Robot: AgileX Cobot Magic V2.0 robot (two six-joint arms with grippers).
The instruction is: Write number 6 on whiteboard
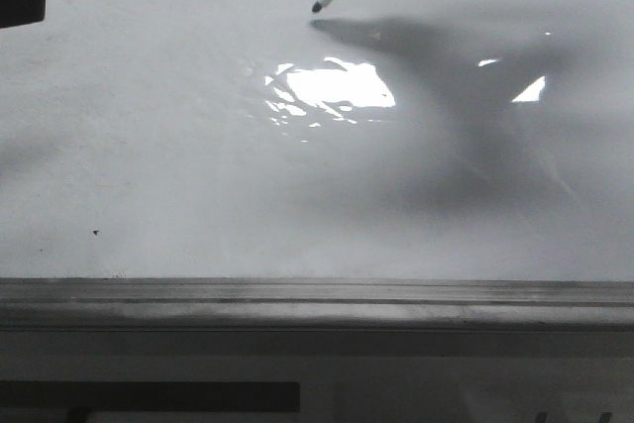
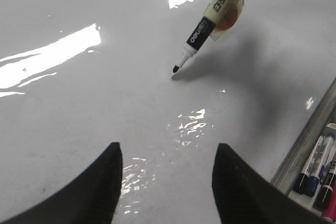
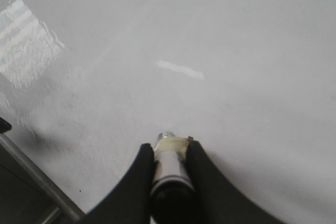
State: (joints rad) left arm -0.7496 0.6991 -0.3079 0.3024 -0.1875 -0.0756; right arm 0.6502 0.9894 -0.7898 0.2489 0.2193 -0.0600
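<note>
The right gripper (image 3: pixel 169 156) clamps a black dry-erase marker (image 2: pixel 202 27) by its taped barrel, tip poised just above the bare whiteboard (image 1: pixel 149 146); no number 6 is drawn yet. The left gripper (image 2: pixel 165 182) hovers with fingers (image 2: pixel 100 182) spread and empty. The marker looks light, stiff and slick, so the taped mid-barrel grip seems soundest.

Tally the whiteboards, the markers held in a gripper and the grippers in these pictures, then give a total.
whiteboard: 1
marker, held: 1
grippers: 2 (left gripper, right gripper)
Total: 4
</note>
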